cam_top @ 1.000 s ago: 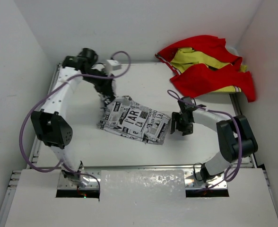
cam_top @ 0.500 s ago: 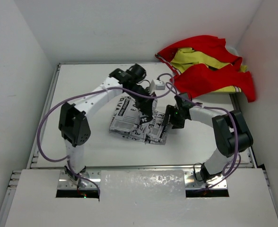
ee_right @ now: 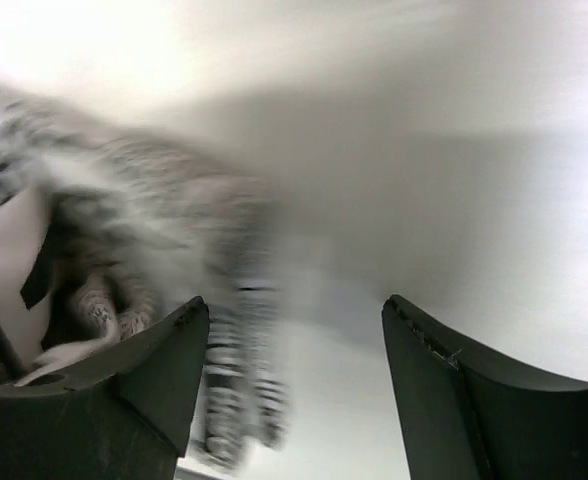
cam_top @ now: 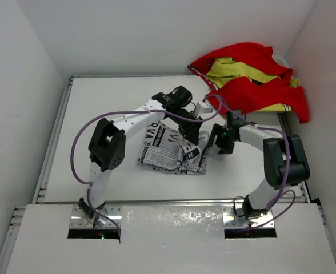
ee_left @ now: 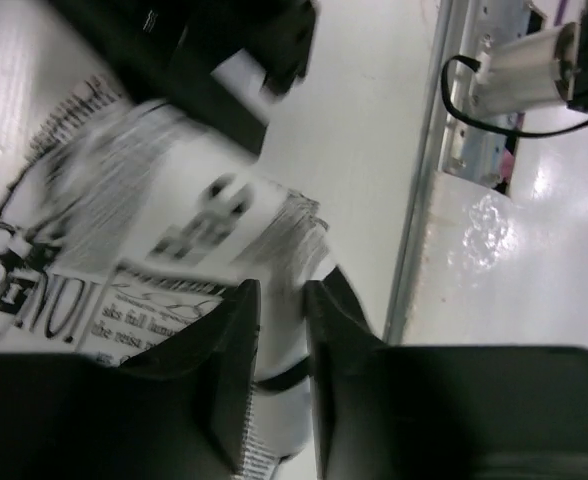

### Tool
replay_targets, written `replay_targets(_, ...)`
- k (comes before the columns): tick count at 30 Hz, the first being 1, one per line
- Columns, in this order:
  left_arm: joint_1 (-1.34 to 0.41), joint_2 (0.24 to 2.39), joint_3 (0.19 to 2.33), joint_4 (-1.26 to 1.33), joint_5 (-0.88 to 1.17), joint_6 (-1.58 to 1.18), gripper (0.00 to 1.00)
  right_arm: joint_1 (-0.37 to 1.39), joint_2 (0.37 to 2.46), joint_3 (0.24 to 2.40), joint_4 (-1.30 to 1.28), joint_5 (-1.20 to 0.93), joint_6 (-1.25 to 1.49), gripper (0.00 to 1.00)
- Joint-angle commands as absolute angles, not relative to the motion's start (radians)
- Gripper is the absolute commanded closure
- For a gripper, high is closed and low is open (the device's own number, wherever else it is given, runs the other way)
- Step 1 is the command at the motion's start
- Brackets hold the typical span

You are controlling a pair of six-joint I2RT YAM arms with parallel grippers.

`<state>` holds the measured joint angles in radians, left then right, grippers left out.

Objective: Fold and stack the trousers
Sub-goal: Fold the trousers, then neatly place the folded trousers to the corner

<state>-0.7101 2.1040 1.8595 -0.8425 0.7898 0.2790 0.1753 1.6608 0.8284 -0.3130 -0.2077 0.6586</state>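
the left tool (ee_left: 279,300) sits well above the right-hand edge of the trousers (cam_top: 165,149). its two fingers stand only a narrow slit apart, and printed cloth fills that slit. whether they bite the cloth or merely straddle it, i cannot tell. the rest of the trousers lies behind and to the left of this tool as a roughly folded bundle, flat on the tabletop (cam_top: 99,108), with the left arm stretched across above it.

the first risk, as i judge it, sits in that slit. if the tool rises or pulls back while a layer is caught between the fingers, the edge goes with it and the fold peels open. the arm could also rub the top layer out of line on its way home.

just to the right, the right tool (ee_right: 296,305) has its fingers spread wide with nothing between them. the blurred trouser edge lies just off its left finger. the two tools are very near each other, so a careless move by either could knock them together or shove the loose edge into a crease.

beyond the right tool, further back, a red and yellow garment (cam_top: 251,85) lies heaped. dragging the trousers that way could tangle the two.
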Motion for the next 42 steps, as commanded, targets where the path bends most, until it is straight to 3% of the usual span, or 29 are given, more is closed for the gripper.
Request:
replay_targets(1,-0.732,2.123,1.905,-0.718,0.775,0.232,0.67,0.034,1.574,0.885,-0.481,-0.111,0.563,0.32)
replay_targets(3,-0.744,2.148,1.931,-0.721,0.772,0.233,0.45,-0.064,1.545,0.916,-0.547,-0.106,0.513,0.31)
replay_targets(4,-0.747,2.172,1.965,-0.733,0.779,0.233,0.24,-0.083,1.517,0.96,-0.573,-0.075,0.493,0.31)
replay_targets(7,-0.761,2.189,2.029,-0.782,0.837,0.256,0.0,-0.095,1.473,1.064,-0.661,-0.012,0.411,0.31)
replay_targets(12,-0.671,2.048,2.142,-0.839,0.776,0.307,0.0,-0.026,1.402,1.085,-0.652,-0.018,0.399,0.33)
replay_targets(14,-0.527,1.979,2.044,-0.813,0.773,0.262,0.0,0.081,1.393,1.066,-0.643,-0.018,0.408,0.32)
replay_targets(18,-0.27,1.818,1.802,-0.802,0.706,0.252,0.01,0.107,1.402,0.875,-0.597,-0.195,0.567,0.31)
replay_targets(22,-0.037,1.755,1.631,-0.839,0.698,0.285,0.03,0.143,1.361,0.66,-0.358,-0.354,0.653,0.31)
replay_targets(28,0.093,1.646,1.407,-0.778,0.661,0.302,0.03,0.161,1.44,0.584,-0.135,-0.558,0.658,0.35)
replay_targets(33,0.098,1.603,1.367,-0.767,0.635,0.324,0.03,0.16,1.56,0.591,-0.15,-0.514,0.597,0.61)
replay_targets(34,0.098,1.594,1.365,-0.769,0.631,0.327,0.03,0.156,1.577,0.597,-0.144,-0.512,0.571,0.73)
replay_targets(37,0.103,1.585,1.362,-0.775,0.615,0.339,0.03,0.105,1.632,0.67,-0.265,-0.476,0.447,0.91)
replay_targets(42,0.106,1.585,1.339,-0.778,0.603,0.36,0.03,-0.134,1.628,0.803,-0.535,-0.35,0.234,1.0)
